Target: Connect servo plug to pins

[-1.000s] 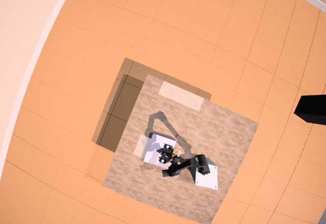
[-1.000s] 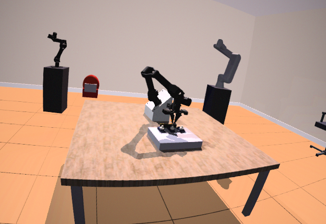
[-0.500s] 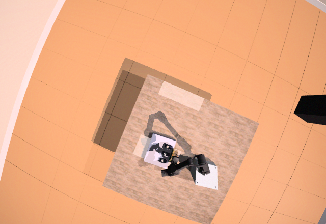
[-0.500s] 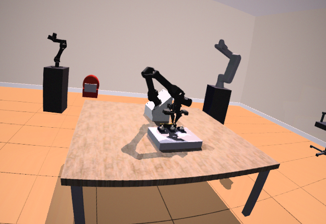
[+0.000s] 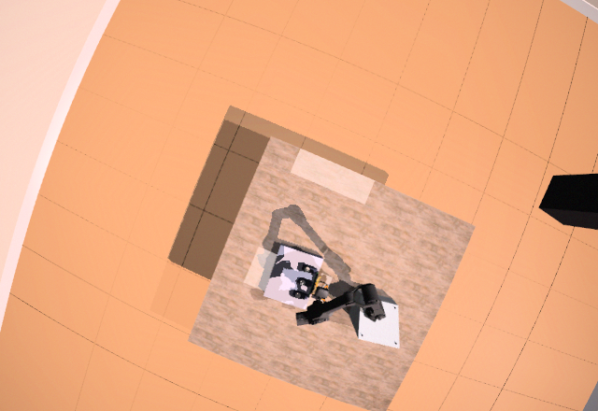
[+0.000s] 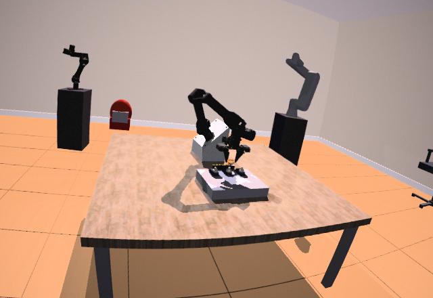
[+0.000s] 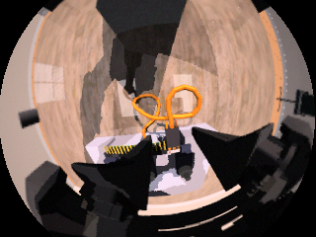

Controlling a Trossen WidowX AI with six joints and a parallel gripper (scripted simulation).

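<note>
My gripper (image 7: 172,133) (image 6: 232,162) is open, its dark fingers apart on either side of the plug. The small dark plug (image 7: 174,139) stands between them without being gripped, at the right part of the pin row in the wrist view. Its orange lead (image 7: 199,102) (image 6: 231,160) loops up behind it. The yellow pins (image 7: 118,149) (image 6: 218,164) run along the edge of the pale block (image 7: 94,146) (image 6: 241,194) (image 5: 278,296), left of the plug. Small coloured marks show just below the plug. How deep it sits and which hole meets the dot cannot be told.
Dark rounded fixtures (image 6: 229,171) (image 7: 185,170) stand on the pale block close to the fingers. The arm's white base mount (image 5: 383,332) (image 6: 216,147) stands behind the block on the wooden table (image 5: 410,252) (image 6: 147,217).
</note>
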